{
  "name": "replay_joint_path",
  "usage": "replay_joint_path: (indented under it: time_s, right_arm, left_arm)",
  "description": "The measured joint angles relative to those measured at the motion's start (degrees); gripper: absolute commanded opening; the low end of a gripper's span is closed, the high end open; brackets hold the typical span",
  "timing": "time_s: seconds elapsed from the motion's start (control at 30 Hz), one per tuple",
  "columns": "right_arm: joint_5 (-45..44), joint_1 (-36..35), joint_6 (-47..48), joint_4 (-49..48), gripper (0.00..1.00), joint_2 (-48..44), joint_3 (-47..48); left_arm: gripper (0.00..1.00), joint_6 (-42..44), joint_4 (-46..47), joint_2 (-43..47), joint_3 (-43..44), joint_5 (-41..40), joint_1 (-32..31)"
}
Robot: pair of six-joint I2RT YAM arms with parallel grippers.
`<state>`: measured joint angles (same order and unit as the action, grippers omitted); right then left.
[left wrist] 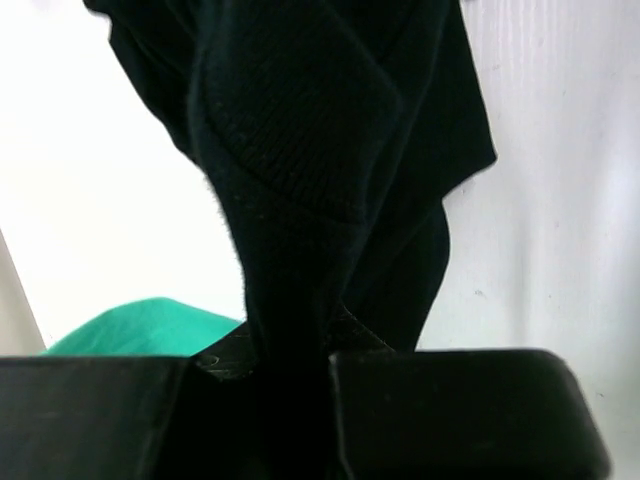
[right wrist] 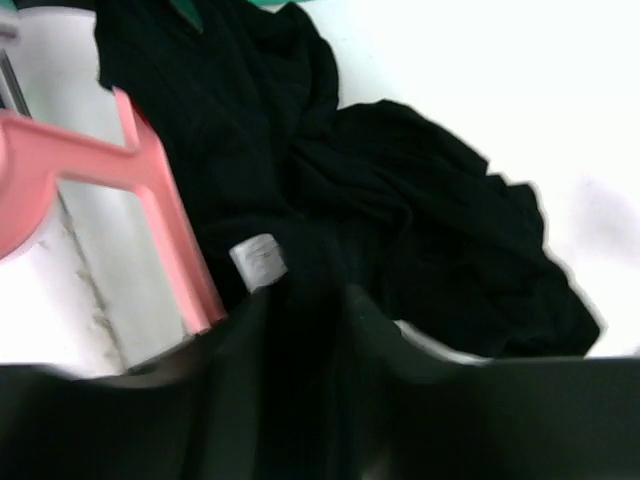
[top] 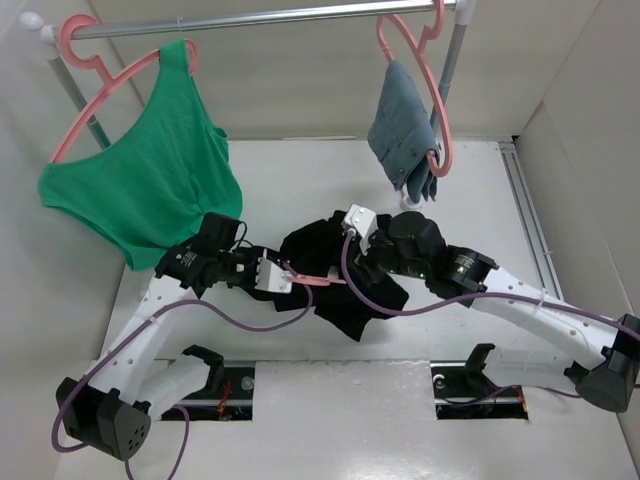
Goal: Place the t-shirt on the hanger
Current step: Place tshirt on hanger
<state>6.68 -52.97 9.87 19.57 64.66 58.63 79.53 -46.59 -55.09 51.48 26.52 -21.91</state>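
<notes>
Black cloth this soft could slip from a pinch, I'd judge, or drag the hanger [right wrist: 150, 180] askew. The t-shirt [top: 335, 290] hangs bunched above the worktop [top: 450, 190] between the arms. The left end effector [left wrist: 290, 370] pinches a fold of it. The right end effector [right wrist: 300, 320] opens near the label [right wrist: 258, 262], with the hanger just beside.
</notes>
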Motion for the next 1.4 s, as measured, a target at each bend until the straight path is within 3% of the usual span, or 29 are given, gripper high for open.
replay_joint_path:
  time_s: [0.23,0.43,0.63,0.73,0.77,0.87,0.9,1.23,1.4]
  right_arm:
    - [3.4,0.0,1.4,1.9,0.79,-4.4,-0.8]
    - [5.9,-0.1,1.2,1.7,0.77,-10.7,-1.0]
    - [7.3,-1.1,0.9,0.5,0.74,-6.3,-1.1]
    - [6.7,-1.5,0.8,-0.3,0.62,-1.7,-1.1]
    - [6.2,-1.5,0.9,-0.6,0.45,-0.3,-1.1]
    - [5.3,-1.6,0.4,-1.0,0.16,3.7,-0.6]
    - [5.4,-1.8,0.6,-1.2,0.01,4.5,-0.4]
    - [-1.2,-2.9,-0.4,-3.3,0.00,-0.2,-1.9]
    - [-4.9,-2.1,-2.9,0.2,0.00,-6.7,-3.8]
  left_arm:
    - [0.00,0.8,-0.5,-1.6,1.4,3.0,-0.3]
    - [0.00,0.6,-0.7,-5.2,4.0,5.0,-0.3]
    - [0.00,0.5,-0.9,-5.9,5.5,6.8,-0.3]
    - [0.00,0.5,-0.9,-5.9,5.8,7.5,-0.3]
    - [0.00,0.5,-1.0,-5.9,5.8,7.8,-0.3]
    - [0.00,-0.5,-1.2,-6.0,5.8,7.3,-0.2]
    - [0.00,-1.3,-1.1,-6.0,5.8,6.9,-0.1]
    - [0.00,-15.3,8.7,-5.1,5.8,10.8,3.9]
    - [0.09,-21.5,12.5,-4.9,5.7,12.6,5.5]
